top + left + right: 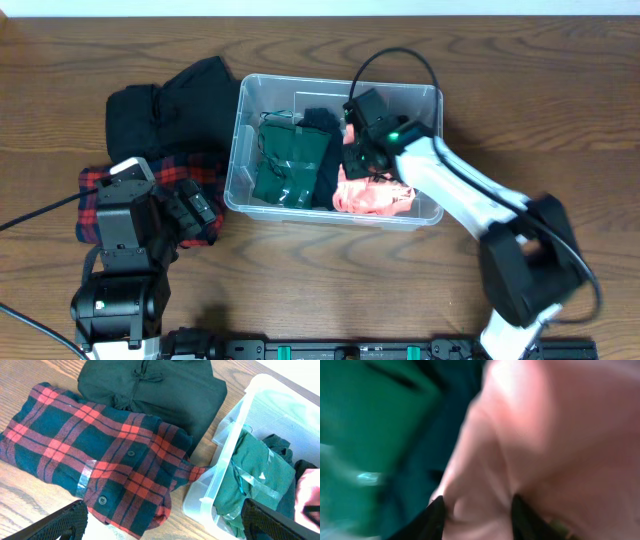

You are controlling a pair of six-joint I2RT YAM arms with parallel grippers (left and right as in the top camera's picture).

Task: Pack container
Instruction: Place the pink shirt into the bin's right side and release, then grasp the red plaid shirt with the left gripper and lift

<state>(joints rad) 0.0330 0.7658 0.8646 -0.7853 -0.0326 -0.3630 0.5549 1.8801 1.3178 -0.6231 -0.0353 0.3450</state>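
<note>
Container interior, right gripper: fingers partly apart, pushed into a pink garment; a fold sits between them, and I cannot tell if it is pinched.
Beside it: dark garment, then green garment at left.
Container: clear bin, mid table, toward the far edge.
Left gripper: wide open, empty, above red plaid shirt, left of the bin.
Far left: black garment.
</note>
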